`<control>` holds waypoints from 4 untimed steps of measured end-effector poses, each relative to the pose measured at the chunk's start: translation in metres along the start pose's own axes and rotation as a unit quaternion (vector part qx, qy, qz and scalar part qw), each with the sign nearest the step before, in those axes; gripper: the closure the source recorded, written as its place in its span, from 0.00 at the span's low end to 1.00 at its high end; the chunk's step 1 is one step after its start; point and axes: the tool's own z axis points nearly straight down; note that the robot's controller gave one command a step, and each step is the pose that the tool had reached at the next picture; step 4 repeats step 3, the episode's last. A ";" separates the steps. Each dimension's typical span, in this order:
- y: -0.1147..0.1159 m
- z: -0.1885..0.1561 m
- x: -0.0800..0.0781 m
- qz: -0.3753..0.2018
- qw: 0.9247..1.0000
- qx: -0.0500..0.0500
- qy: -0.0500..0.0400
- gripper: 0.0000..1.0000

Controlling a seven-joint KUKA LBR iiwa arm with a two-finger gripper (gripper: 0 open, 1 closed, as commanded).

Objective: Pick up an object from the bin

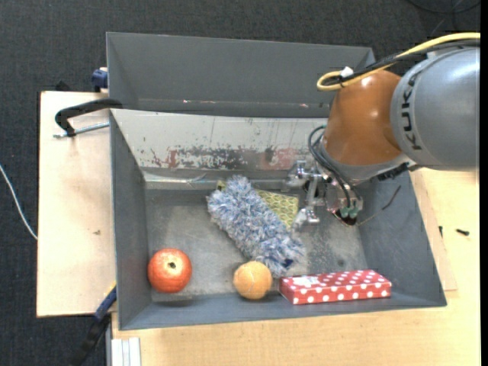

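Yellow patterned cloth (279,203) just beside tool (309,212), blue-grey fluffy duster (248,221) adjoining

The bin (126,204) holds five things. Along the front wall, from left to right, lie an apple (169,271), an orange (252,280) and a box (335,287). The apple is well apart from the orange. The orange is just beside the box's left end. A duster (250,221) lies slantwise across the middle, its front end just behind the orange. A cloth (279,203) lies partly under the duster, at its back right side. The arm (366,120) hangs over the bin's back right part.
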 end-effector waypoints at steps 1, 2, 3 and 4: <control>0.030 0.038 0.006 -0.014 1.000 -0.002 0.002 1.00; 0.030 0.038 0.007 -0.013 1.000 -0.002 0.003 1.00; 0.014 -0.125 0.018 0.095 0.996 -0.001 0.002 1.00; 0.014 -0.125 0.018 0.095 0.996 -0.001 0.002 1.00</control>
